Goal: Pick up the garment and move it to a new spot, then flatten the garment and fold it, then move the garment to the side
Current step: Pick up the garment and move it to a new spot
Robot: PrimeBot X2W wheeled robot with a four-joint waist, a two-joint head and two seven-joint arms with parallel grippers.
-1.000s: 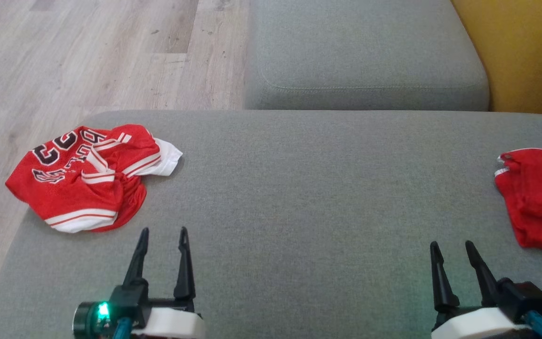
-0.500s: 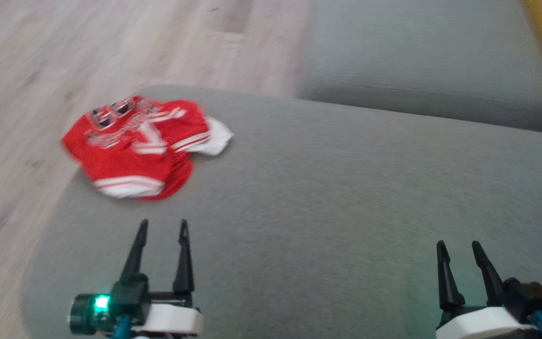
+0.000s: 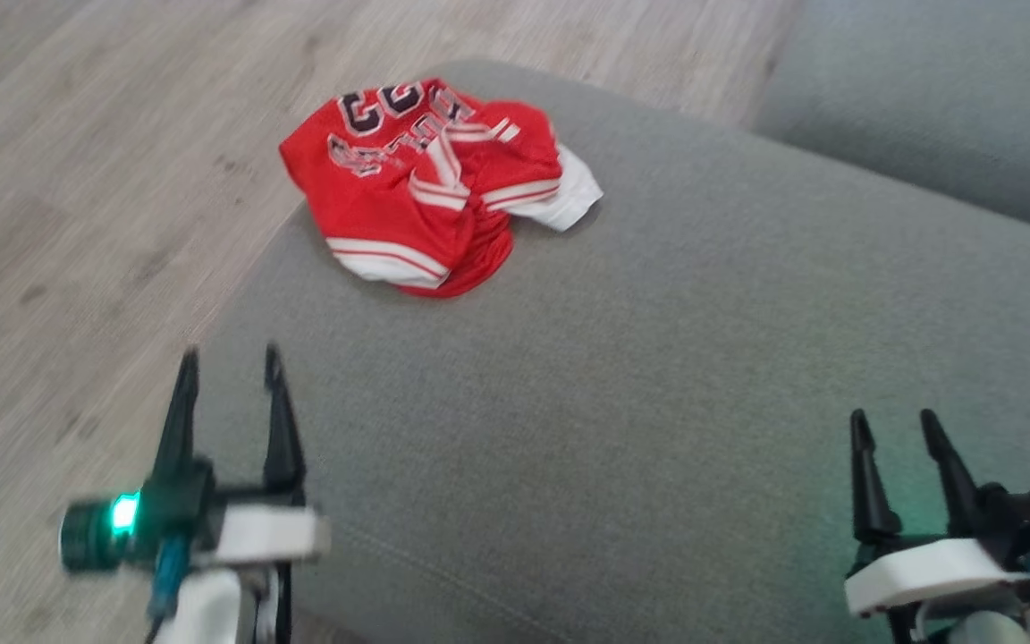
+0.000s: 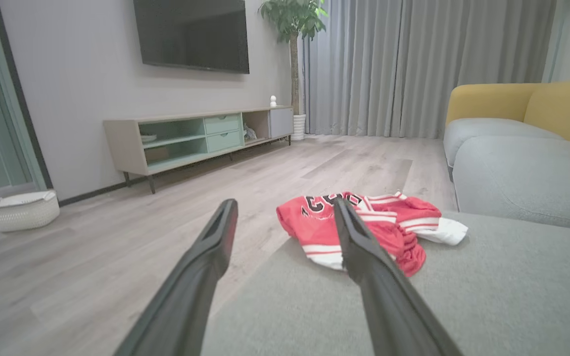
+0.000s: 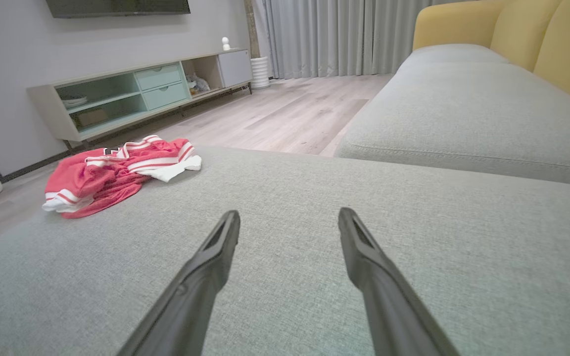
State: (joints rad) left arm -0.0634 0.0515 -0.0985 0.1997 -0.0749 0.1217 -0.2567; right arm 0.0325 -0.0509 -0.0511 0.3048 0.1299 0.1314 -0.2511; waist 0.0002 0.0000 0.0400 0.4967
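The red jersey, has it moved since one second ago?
No. The red jersey lies at the same far left corner of the grey cushion, crumpled alike; only the head camera has turned.

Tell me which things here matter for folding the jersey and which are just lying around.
For the job: red jersey, crumpled on the grey cushion; left gripper and right gripper, both open.
Lying about: TV cabinet, white basket, potted plant, television, curtains.
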